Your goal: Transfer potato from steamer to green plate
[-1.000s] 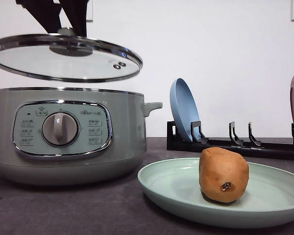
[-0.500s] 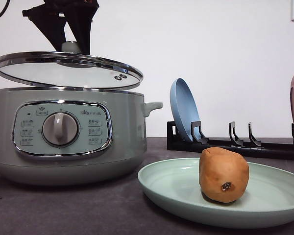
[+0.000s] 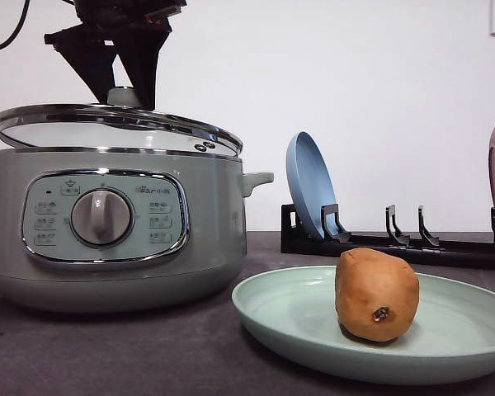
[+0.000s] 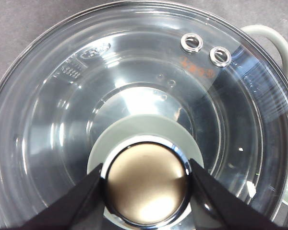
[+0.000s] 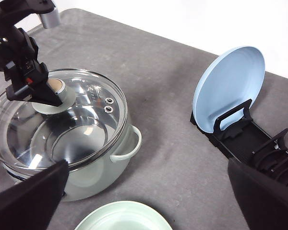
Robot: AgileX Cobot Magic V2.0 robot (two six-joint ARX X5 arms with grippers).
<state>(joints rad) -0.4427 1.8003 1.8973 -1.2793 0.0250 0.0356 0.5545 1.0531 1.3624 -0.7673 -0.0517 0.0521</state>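
Potato (image 3: 376,294) on green plate (image 3: 297,318); left gripper (image 4: 146,178) clamped on lid knob (image 4: 146,183)

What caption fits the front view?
Left gripper holds glass lid low over steamer; potato on green plate.

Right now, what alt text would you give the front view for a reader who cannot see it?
An orange-brown potato stands on a pale green plate at the right. On the left, the left gripper holds a glass lid by its knob, low over a sage-green steamer. A blue plate stands in a black rack behind.
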